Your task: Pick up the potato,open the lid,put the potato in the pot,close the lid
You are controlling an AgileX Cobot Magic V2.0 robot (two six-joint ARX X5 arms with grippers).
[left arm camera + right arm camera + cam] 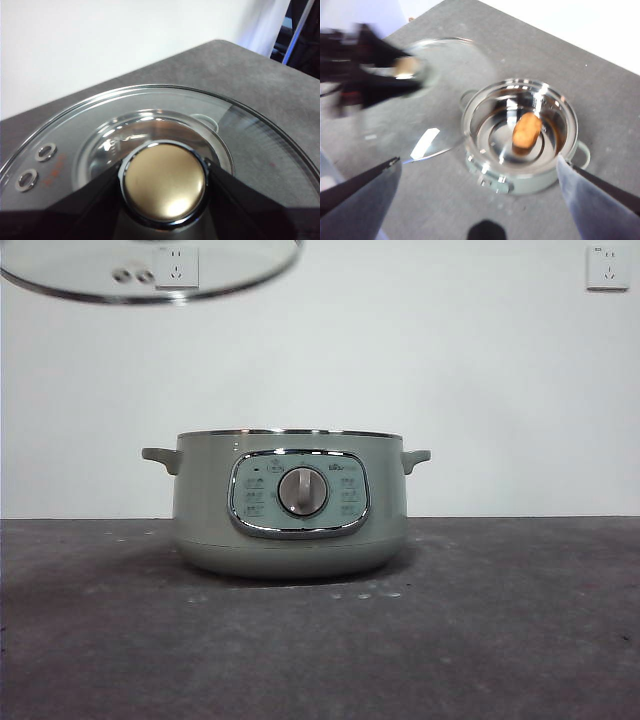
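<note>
white wall with two sockets (607, 267) backs a dark grey table (520, 640), seen level from the front. high at the left of that view hangs the lid (150, 275), only its lower glass and metal rim showing, two small vent rivets near its edge, clear of the table and well above it.

the left gripper (164, 182) is clamped on the lid's (150, 125) knob (164, 181): in its own wrist view the two black jaws press against either side of the round knob, which shines brassy in this light, with the glass dome spreading out around and beyond the jaws. the table lies blurred under the glass. from the right wrist view the same left gripper (402, 70) appears as a dark smeared shape holding the lid (435, 95) in the air, off to one side of the pot (520, 135) and not over its mouth.

the pot (290, 502) stands in the middle of the table, uncovered, panel and silver dial (302, 490) facing the front camera, a small handle on each side. the front view does not show inside it.

the right gripper (480, 170) hovers above the pot with jaws spread wide apart, holding nothing. below it, between the jaws, the potato (526, 131) lies on the shiny steel floor of the pot, an orange-brown lump a little off centre, mirrored in the metal wall.
</note>
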